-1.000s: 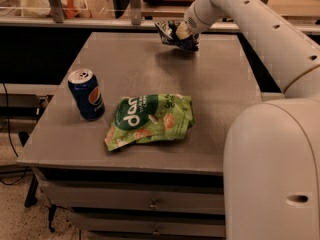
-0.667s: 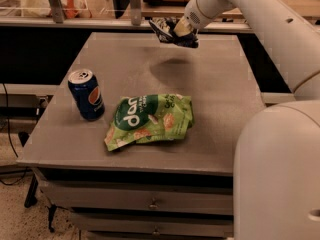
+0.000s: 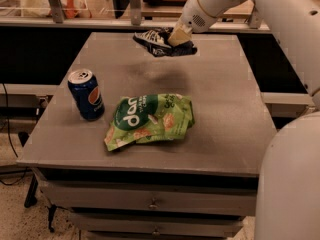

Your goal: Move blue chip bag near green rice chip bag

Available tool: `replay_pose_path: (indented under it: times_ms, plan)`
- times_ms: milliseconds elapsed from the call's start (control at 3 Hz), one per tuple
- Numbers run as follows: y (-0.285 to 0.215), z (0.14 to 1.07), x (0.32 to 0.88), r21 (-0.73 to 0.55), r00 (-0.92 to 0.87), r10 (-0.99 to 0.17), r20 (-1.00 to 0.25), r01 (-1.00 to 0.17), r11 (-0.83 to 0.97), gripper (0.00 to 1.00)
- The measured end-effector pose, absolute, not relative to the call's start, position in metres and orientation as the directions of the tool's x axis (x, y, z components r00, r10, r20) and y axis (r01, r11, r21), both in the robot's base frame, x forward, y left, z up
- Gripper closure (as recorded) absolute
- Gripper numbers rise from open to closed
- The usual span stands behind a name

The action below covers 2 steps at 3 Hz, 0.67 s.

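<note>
Camera view — jaws around blue bag (image 3: 154, 40)

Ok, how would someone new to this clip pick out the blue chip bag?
Look at the grey table, toward its far edge, where the white arm's claw grips the blue chip bag above the surface. It is small, dark and crumpled, unlike the bigger green rice chip bag and the blue can nearer the front.

1 blue can (image 3: 86, 94) stood upright near the left edge of the grey table (image 3: 225, 109), which showed 2 drawers (image 3: 150, 203) below its front. My gripper (image 3: 177, 38) hung above the table's far side, well apart from the can.
</note>
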<state>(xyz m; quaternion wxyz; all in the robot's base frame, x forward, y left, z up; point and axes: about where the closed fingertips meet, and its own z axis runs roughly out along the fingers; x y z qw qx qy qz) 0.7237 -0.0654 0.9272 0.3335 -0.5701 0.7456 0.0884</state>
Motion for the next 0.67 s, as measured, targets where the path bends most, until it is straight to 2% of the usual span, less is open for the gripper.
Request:
replay_pose_path:
  times_ms: [667]
  plan:
    - [-0.055, 0.928, 0.656, -0.188, 0.061, -0.815, -0.576, -0.980, 0.060, 1.00]
